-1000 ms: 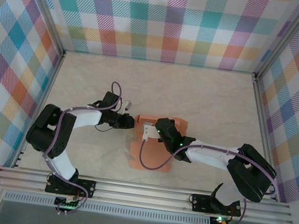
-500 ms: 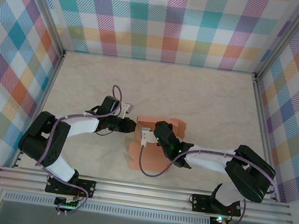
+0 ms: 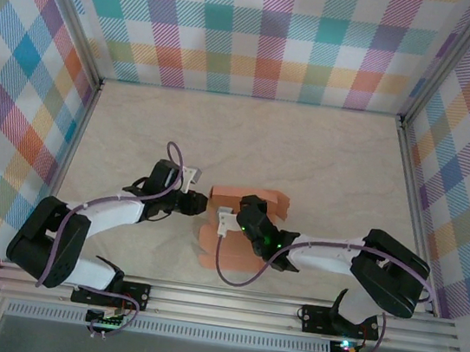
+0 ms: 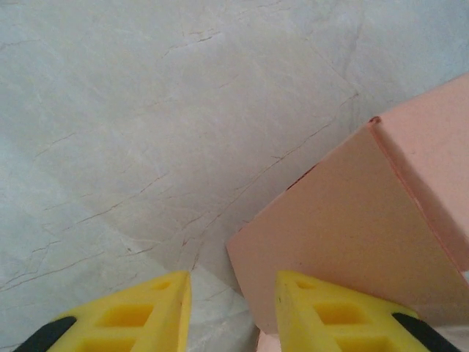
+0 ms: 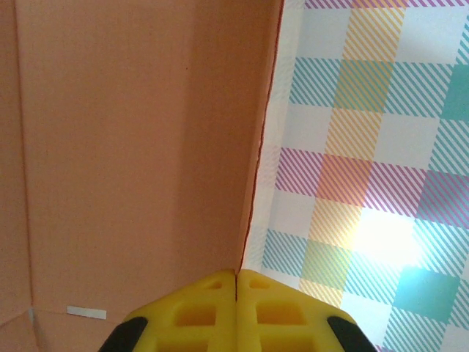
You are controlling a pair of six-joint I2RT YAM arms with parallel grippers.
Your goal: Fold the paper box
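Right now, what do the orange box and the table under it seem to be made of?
The box looks like thin card, matte salmon-orange: its edges are sheet-thin and its panels meet along sharp creases. The table has a pale, smooth, marble-like surface with fine dark veins; whether it is real stone or a printed laminate, I cannot tell.

— What sort of place is this?
— A lab robot cell: plaid walls (image 3: 273, 32) enclose a marble-patterned tabletop (image 3: 333, 164), aluminium rails (image 3: 226, 304) frame it, and a left arm (image 3: 117, 208) and right arm (image 3: 329, 251) are bolted along the near edge.
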